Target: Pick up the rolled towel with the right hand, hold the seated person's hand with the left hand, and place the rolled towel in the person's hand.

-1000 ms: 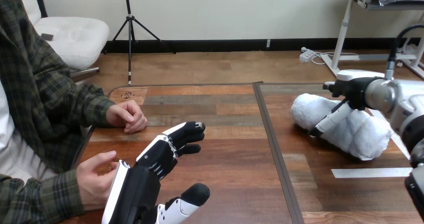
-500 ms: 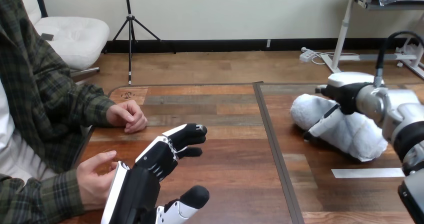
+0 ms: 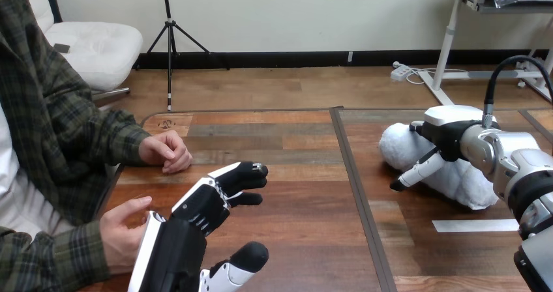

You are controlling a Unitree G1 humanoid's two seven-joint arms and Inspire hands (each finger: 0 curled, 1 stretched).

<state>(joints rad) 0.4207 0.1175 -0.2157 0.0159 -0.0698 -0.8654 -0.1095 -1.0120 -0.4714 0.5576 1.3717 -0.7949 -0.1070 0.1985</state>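
i see the rolled towel point(image 3: 471, 178) lying on the table point(image 3: 306, 227) at 3 o'clock, right hand point(image 3: 450, 135) on top of it, one finger straight down its near face (nothing curled round it). left hand point(image 3: 207, 204) at 7 o'clock, fingers loosely straight, thumb wide, holding nothing; the person's nearer hand point(image 3: 122, 230) just beside it at its 9.

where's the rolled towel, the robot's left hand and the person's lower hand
rolled towel point(image 3: 396, 143): head view, on its bare left end
left hand point(image 3: 203, 205): head view, on the back of the hand
person's lower hand point(image 3: 120, 238): head view, on the back of the hand
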